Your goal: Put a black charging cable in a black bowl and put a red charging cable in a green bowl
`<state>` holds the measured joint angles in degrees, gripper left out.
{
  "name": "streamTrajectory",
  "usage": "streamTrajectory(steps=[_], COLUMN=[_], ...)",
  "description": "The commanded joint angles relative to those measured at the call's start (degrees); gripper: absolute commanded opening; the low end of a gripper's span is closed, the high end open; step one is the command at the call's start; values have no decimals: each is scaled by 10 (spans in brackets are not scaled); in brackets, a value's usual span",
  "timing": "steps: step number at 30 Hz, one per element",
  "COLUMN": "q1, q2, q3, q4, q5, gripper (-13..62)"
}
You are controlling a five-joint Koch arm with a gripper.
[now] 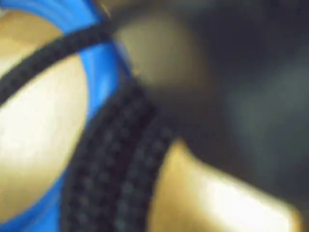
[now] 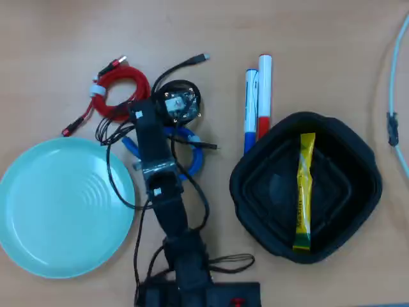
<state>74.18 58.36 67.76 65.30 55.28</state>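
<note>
In the overhead view the black charging cable (image 2: 186, 64) lies coiled near the table's middle, its silvery plug pointing up and right. My gripper (image 2: 177, 105) hangs directly over that coil and hides most of it; its jaws do not show. The blurred wrist view is filled by black braided strands of the black charging cable (image 1: 116, 159) crossing a blue cable (image 1: 104, 72). The red charging cable (image 2: 121, 94) lies coiled to the left of the gripper. The green bowl (image 2: 64, 208) is empty at the left. The black bowl (image 2: 255, 192) sits at the right.
A yellow sachet (image 2: 303, 192) lies inside the black bowl. A blue marker (image 2: 250, 109) and a red marker (image 2: 264, 96) lie between the gripper and that bowl. A blue coiled cable (image 2: 192, 157) lies partly under my arm. A pale cable (image 2: 393, 77) runs along the right edge.
</note>
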Motion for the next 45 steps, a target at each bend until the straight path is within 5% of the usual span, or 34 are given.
streamTrajectory(steps=[1,5,11,14,26,45], q1=[0,-1,4,6,7,36], q2=[2,-4,0,1,12,294], q3=[-34,-36,-33,-40,-37,-43], q4=[-17,-16,-10,-14,-10,51], q5=[-2,-2,5,4,1,-88], gripper=[549,378,-90,-47,-65,-66])
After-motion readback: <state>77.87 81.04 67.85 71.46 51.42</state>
